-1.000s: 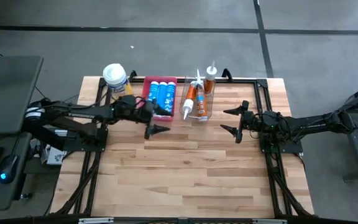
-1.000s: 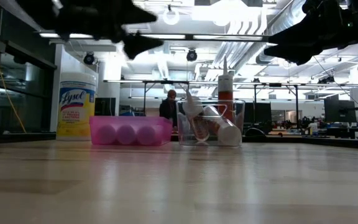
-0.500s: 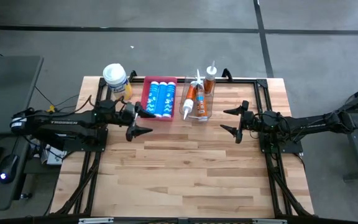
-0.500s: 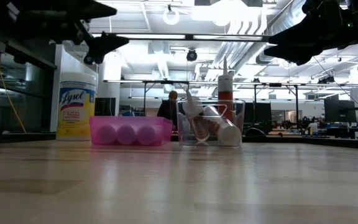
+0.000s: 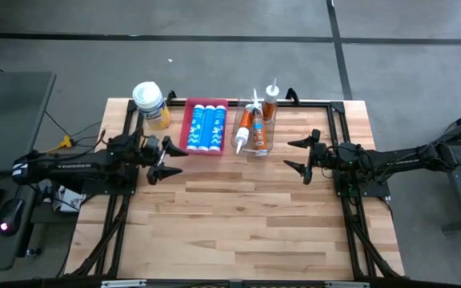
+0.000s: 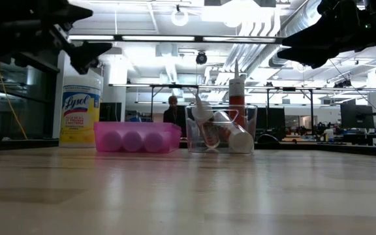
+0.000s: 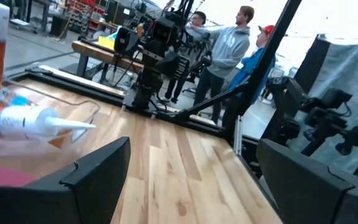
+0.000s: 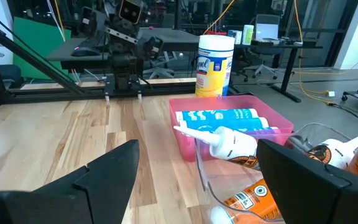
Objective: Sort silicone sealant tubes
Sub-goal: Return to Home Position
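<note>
Three blue sealant tubes (image 5: 204, 126) lie side by side in a pink tray (image 5: 189, 128) at the table's far side. Orange tubes (image 5: 251, 125) sit in a clear bin (image 5: 267, 142) to its right, one (image 5: 271, 98) standing upright, nozzle up. My left gripper (image 5: 166, 158) is open and empty, above the table just left of the pink tray. My right gripper (image 5: 300, 155) is open and empty, right of the clear bin. The right wrist view shows the blue tubes (image 8: 219, 117) and an orange tube's nozzle (image 8: 197, 133).
A yellow wipes canister with a white lid (image 5: 150, 104) stands at the far left corner, beside the pink tray. The near half of the wooden table (image 5: 238, 232) holds nothing. People (image 7: 229, 46) stand in the room beyond the table.
My left gripper has drawn back toward the table's left edge, away from the pink tray, staying open and empty. The tubes and both containers have stayed where they were.
</note>
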Controlling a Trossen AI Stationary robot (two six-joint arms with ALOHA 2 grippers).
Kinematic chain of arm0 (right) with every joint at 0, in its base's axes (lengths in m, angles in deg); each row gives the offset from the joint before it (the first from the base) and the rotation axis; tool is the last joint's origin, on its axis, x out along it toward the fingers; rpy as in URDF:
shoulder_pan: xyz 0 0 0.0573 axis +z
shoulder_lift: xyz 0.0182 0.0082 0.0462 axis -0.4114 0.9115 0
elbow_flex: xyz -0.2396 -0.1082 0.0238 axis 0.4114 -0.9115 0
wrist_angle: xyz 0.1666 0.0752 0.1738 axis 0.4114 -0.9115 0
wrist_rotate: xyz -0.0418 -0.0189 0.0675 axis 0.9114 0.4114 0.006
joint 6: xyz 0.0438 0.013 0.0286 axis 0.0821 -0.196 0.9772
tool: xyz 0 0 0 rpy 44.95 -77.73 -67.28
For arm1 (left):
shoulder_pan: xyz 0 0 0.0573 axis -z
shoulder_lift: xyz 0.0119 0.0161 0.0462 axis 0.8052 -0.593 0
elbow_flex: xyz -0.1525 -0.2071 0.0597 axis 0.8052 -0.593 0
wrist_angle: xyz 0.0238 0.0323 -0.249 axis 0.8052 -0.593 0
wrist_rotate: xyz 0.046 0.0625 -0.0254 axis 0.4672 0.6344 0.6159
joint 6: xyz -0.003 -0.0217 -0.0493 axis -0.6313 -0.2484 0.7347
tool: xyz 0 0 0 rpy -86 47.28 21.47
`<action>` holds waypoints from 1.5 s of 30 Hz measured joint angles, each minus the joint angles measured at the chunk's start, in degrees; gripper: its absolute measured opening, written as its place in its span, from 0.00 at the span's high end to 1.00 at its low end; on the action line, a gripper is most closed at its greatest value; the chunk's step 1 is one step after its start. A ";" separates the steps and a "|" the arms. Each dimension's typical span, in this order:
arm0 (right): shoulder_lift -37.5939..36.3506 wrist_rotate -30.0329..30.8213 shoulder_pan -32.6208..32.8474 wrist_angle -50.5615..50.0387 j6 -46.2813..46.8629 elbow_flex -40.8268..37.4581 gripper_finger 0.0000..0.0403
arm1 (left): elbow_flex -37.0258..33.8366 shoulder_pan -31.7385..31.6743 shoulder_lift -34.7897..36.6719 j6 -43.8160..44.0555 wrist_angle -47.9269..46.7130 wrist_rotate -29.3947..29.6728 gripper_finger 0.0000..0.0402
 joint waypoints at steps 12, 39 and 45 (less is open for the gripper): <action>0.00 0.00 0.00 0.00 -0.01 0.00 0.20 | -6.72 0.02 6.77 -7.19 -0.18 0.22 0.14; 0.00 0.00 0.00 0.00 0.01 0.00 0.20 | -7.52 0.02 6.86 -7.25 -19.80 1.03 0.14; 0.00 0.00 0.00 0.01 0.00 0.00 0.20 | -7.52 0.02 8.44 -7.23 -13.90 1.04 0.14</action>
